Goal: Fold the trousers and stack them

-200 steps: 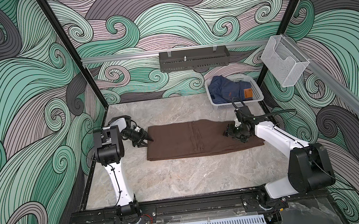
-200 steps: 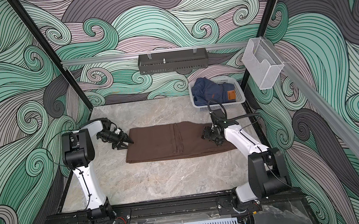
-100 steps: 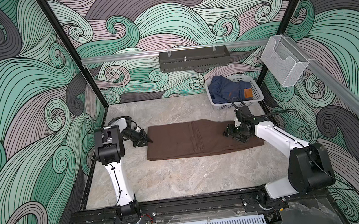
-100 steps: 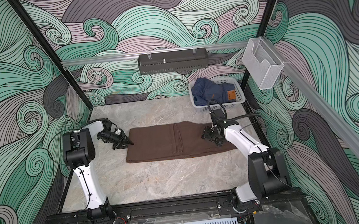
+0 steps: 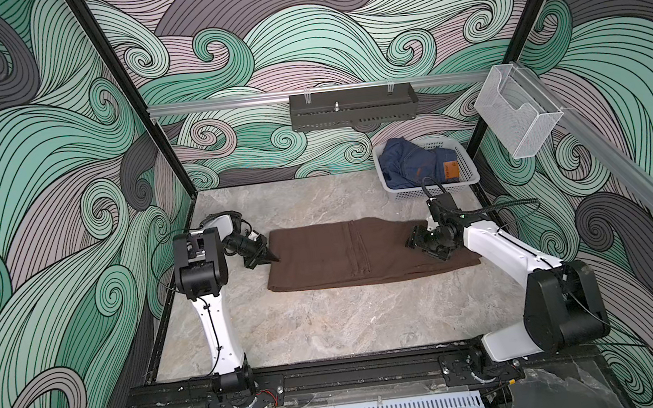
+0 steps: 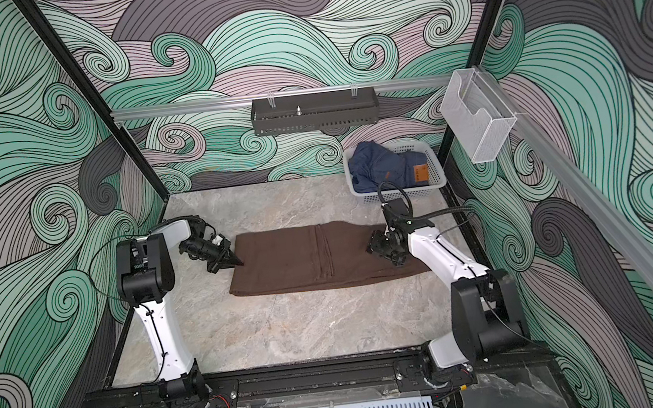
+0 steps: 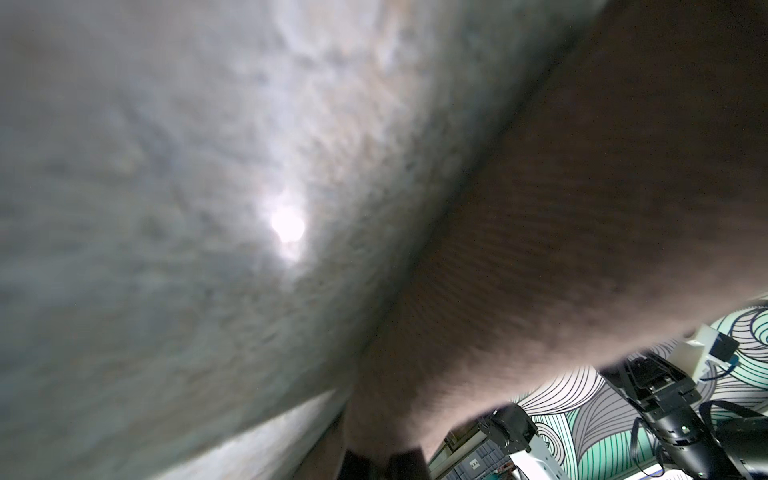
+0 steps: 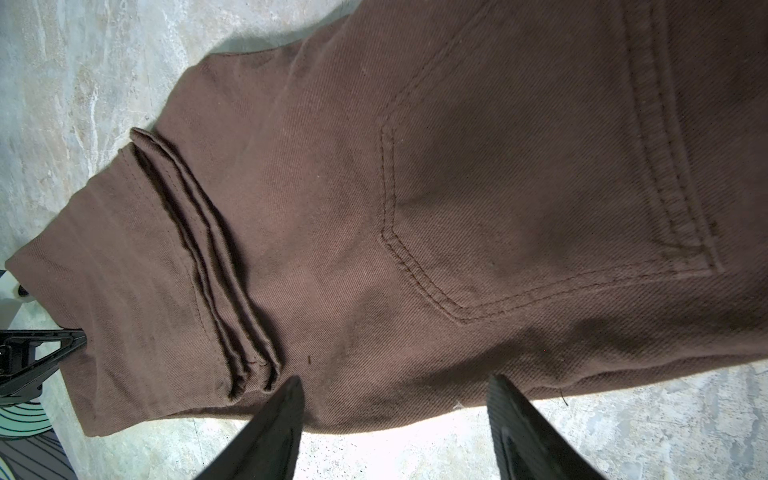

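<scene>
While I'm leaning in from both sides of the table [image 5: 331, 330], trousers [image 5: 347, 253]: lying flat mid-table, folded over on themselves, running L-to-R.
L gripper [image 5: 271, 257]: I'm pinching it fully closed on the trousers' left-end edge.
R gripper [image 8: 395, 384]: I'm holding it spread wide over the right end, tips by the cloth's near edge, gripping nothing.
Basket [image 5: 468, 180]: sitting back right w/ blue jeans [image 5: 408, 162] inside, apart from the trousers.

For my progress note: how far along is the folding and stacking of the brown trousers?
Done: the trousers lie flat, folded into a long strip. In hand: the left gripper is shut on their left edge; the right gripper hovers open over the other end. Left: the crosswise fold, then stacking; blue jeans lie in the basket.
</scene>
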Controlling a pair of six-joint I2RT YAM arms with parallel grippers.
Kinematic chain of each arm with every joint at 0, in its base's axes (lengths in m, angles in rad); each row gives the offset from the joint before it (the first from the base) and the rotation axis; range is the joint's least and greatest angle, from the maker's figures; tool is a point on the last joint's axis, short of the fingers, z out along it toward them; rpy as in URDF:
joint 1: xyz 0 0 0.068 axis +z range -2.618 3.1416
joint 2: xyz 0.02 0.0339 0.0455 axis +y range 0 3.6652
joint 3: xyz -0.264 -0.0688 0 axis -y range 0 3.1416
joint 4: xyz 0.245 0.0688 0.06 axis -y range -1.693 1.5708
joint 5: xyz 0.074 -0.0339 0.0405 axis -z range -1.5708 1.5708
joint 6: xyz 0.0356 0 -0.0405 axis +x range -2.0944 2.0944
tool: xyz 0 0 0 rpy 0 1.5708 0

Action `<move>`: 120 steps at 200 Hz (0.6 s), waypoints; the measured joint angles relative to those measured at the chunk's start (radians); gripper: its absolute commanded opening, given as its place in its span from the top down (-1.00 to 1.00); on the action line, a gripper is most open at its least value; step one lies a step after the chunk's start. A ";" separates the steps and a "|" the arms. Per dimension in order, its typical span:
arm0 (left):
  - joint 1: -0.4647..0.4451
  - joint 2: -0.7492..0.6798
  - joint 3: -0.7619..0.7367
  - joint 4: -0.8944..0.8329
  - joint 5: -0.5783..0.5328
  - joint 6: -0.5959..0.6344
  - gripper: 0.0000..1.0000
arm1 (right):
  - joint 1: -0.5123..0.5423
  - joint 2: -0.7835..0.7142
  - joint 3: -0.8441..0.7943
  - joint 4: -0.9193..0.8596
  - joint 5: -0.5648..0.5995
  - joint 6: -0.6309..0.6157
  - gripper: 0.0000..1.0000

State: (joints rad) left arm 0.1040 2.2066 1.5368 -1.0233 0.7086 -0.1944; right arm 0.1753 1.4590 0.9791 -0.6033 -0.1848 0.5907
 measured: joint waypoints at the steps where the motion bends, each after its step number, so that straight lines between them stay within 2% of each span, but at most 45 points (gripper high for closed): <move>1: 0.000 0.000 0.000 0.000 0.000 0.000 1.00 | 0.000 0.000 0.000 0.000 0.000 0.000 -0.41; 33: 0.001 -0.005 0.000 -0.002 -0.040 -0.011 1.00 | 0.000 0.000 0.000 -0.001 0.001 0.009 -0.41; 53: 0.010 -0.029 0.000 -0.011 -0.111 -0.022 1.00 | 0.000 -0.001 0.000 -0.004 0.003 0.010 -0.43; 71: 0.036 -0.068 0.000 -0.032 -0.216 -0.025 1.00 | 0.000 -0.006 0.000 -0.011 0.010 0.008 -0.43; 120: 0.184 -0.142 0.060 -0.113 -0.500 -0.017 1.00 | -0.014 -0.014 0.000 -0.024 0.028 -0.004 -0.45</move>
State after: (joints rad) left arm 0.2882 2.0647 1.5970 -1.1362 0.2089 -0.2115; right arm 0.1608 1.4452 0.9794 -0.6273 -0.1566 0.5865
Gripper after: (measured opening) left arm 0.051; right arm 0.724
